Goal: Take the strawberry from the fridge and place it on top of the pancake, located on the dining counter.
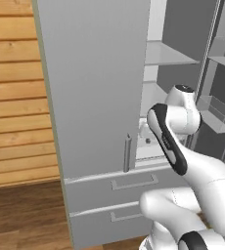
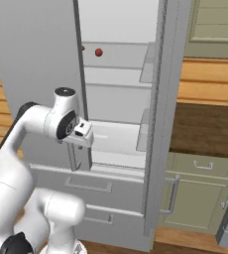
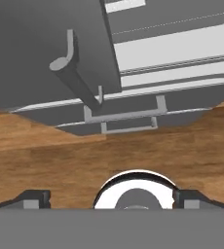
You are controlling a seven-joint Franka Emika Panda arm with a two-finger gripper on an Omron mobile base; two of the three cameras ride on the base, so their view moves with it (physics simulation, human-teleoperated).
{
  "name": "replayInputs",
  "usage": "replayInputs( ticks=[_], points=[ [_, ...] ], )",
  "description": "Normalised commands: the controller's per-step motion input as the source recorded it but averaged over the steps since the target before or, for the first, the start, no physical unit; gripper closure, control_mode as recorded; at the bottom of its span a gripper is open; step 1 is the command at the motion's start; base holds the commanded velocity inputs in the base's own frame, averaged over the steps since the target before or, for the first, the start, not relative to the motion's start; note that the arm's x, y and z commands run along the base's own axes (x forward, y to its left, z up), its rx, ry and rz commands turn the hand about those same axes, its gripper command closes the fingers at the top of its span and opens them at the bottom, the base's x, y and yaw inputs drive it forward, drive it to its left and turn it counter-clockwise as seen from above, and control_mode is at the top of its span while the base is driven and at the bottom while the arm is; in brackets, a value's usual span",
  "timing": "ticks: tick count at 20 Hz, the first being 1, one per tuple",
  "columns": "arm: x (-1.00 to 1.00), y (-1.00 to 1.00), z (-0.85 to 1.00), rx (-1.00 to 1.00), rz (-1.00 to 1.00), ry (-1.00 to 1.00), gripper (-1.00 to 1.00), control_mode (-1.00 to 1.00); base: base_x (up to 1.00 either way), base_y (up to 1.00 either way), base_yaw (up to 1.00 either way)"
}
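Tall light-grey fridge [image 2: 36, 54]: left door shut, blocking that side; right door [image 2: 160, 114] swung open, leaving the pale grey shelves [image 2: 117, 136] open to approach from the front.

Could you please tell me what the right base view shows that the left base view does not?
Right base view: the strawberry on an upper fridge shelf, a tiny orange-brown item beside it, and green cabinets. Left base view: the open door's bins and a wood-plank wall. Shared: the fridge, its bottom drawers, the arm.
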Motion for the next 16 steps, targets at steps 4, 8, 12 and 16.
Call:
replayInputs(
  ticks=[4,8,12,16],
  points=[
    [0.58,0.69,-0.04,0.04,0.07,-0.13,-1.00,-1.00,0.00,0.00,0.00],
    [0.87,0.11,-0.16,-0.08,-0.06,-0.12,-1.00,-1.00,0.00,0.00,0.00],
    [0.71,0.04,-0.25,-0.10,-0.04,-0.21,-1.00,-1.00,0.00,0.00,0.00],
    [0.45,0.08,-0.25,-0.09,-0.05,-0.05,-1.00,-1.00,0.00,0.00,0.00]
  ],
)
